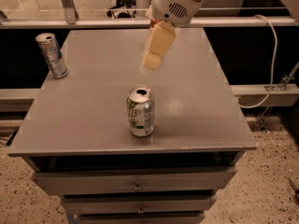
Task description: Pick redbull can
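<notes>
The redbull can [52, 55], tall, slim and silver with bluish-grey diagonal panels, stands upright at the far left edge of the grey table top [93, 101]. My gripper [152, 59], cream-coloured on a white arm, hangs above the far middle of the table. It points down and to the left. It is well to the right of the redbull can and touches nothing.
A wider white-and-green soda can [140, 111] stands upright near the table's front middle, well in front of the gripper. The red Coca-Cola can is hidden behind the arm. Drawers [135, 185] sit under the table top. A white cable [271, 55] hangs at the right.
</notes>
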